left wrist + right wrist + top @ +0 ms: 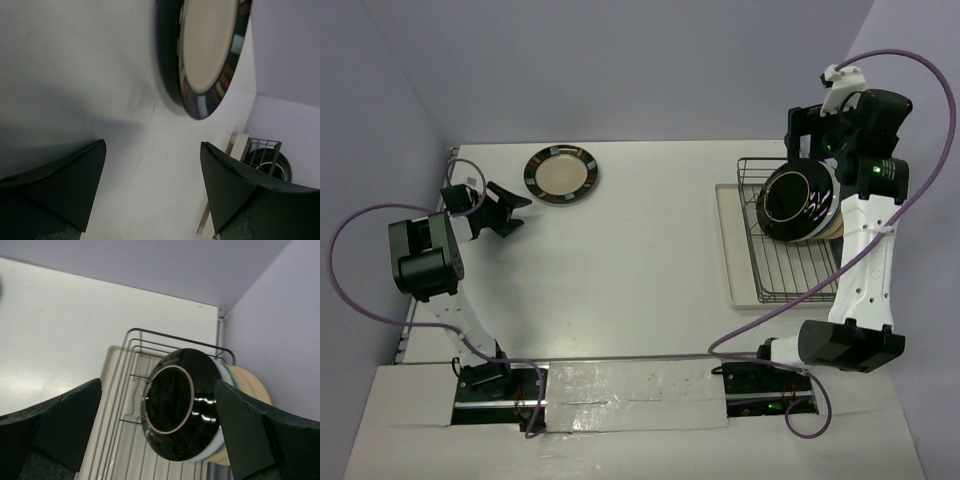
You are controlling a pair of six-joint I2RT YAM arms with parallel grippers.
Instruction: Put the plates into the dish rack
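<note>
Left gripper (pixel 515 212), released, faces the striped plate (pixel 561 174) near the table (pixel 640 260)'s far edge; a shallow bite could skid it. Right gripper (pixel 158 384) hangs released above the dish rack (pixel 770 270).

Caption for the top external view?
Right gripper open near racked plates; left gripper open beside the lone striped plate on the table.

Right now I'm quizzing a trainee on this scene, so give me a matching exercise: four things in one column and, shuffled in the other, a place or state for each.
Things
1. striped-rim plate
2. black-backed plate
3. dish rack
4. cream tray

Places or states
A. under the wire rack, at the right
B. lying flat on the table, far side, left of middle
C. dark wire, standing on the tray
D. standing on edge in the rack

Pairs: 1-B, 2-D, 3-C, 4-A
</note>
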